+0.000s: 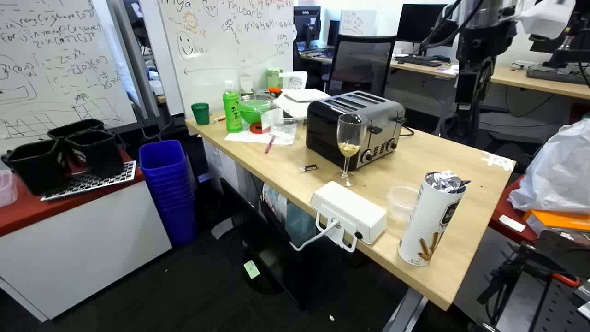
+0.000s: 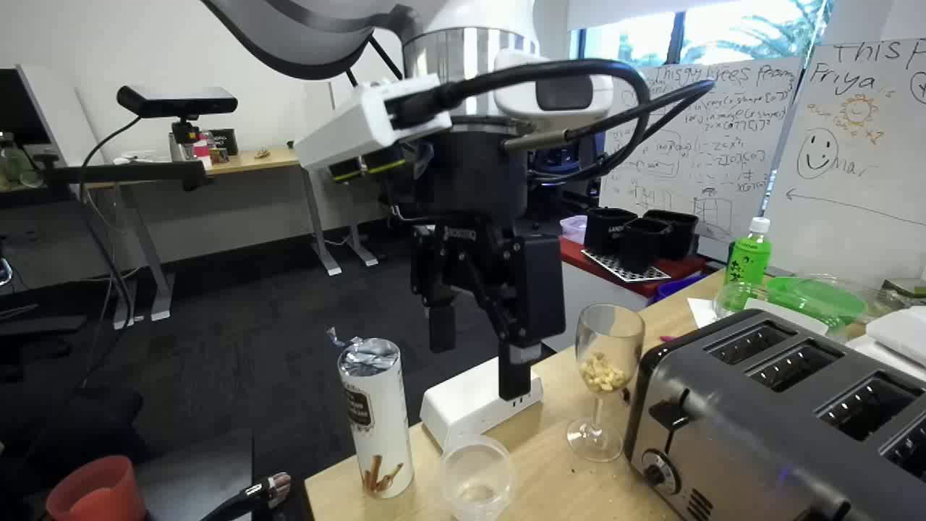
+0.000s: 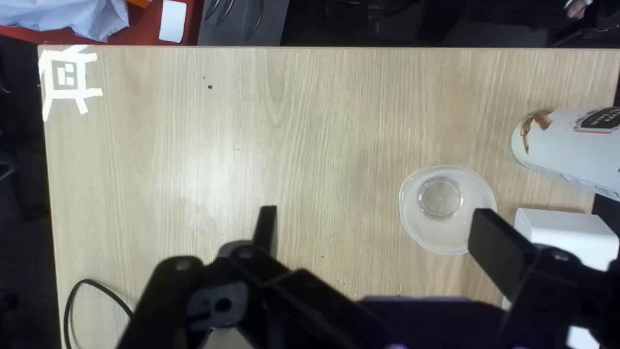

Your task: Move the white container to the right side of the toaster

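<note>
A tall white cylindrical container [image 1: 428, 221] with a foil-topped opening stands upright near the table's corner. It also shows in an exterior view [image 2: 380, 420] and, partly cut off, at the right of the wrist view [image 3: 571, 143]. A small translucent whitish bowl [image 1: 400, 200] sits beside it, also in the wrist view [image 3: 436, 235]. The black and silver toaster [image 1: 355, 127] stands farther back, and shows at the lower right of an exterior view [image 2: 752, 420]. My gripper [image 3: 375, 213] is open and empty above the table, apart from the container. It also shows in an exterior view [image 2: 479, 358].
A white power box [image 1: 352, 207] is mounted on the table's edge beside the bowl. A wine glass with nuts [image 1: 350, 145] stands close to the toaster. A green bottle [image 1: 233, 110], bowls and papers are behind the toaster. A black cable [image 3: 99, 286] lies on the table.
</note>
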